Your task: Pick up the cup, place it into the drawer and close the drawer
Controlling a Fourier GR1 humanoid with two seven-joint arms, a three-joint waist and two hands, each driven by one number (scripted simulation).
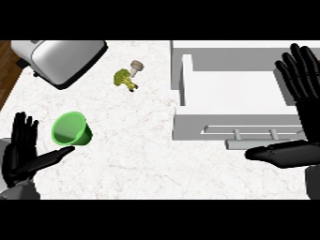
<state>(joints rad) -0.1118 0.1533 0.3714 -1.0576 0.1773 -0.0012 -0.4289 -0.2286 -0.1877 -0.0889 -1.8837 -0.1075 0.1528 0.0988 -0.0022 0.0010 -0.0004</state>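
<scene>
Step in hand, by judgement: pre-grasp, stage 1 of 3 (pick, place, close). Nothing picked yet.

Cup [72,129]: green, standing upright on marble counter [141,159], mouth toward view's upper left, at left-centre. Not lifted, not held.

Left hand [24,152]: at lower left, fingers straight and spread, thumb out toward cup's lower edge. Thumb tip just beside cup or touching; cannot tell which. Holds nothing.

Right hand [306,112]: at right edge, fingers straight, pointing up view alongside drawer's right side, thumb lying across below drawer front. Flat, holds nothing. Overlaps drawer's right wall in view; contact cannot be told.

Drawer [190,126]: white, pulled out, at upper right, handle bar [255,140] on front face toward robot. Interior seen bare. Well apart from cup.

Other items: toaster [62,58] upper left, small yellow-green food item [126,78] and beige mushroom-like piece [136,66] at upper centre, both off the direct cup-to-drawer line.

Next move, by judgement: left hand nearest, so close fingers and thumb round cup wall, lift, carry rightward over drawer's left wall, release inside. Upright cup may tip at 1st contact; approach needs fingers over far side before thumb closes. Then push on drawer front to shut; right hand placed near for that.

Remaining: all 3 stages.
</scene>
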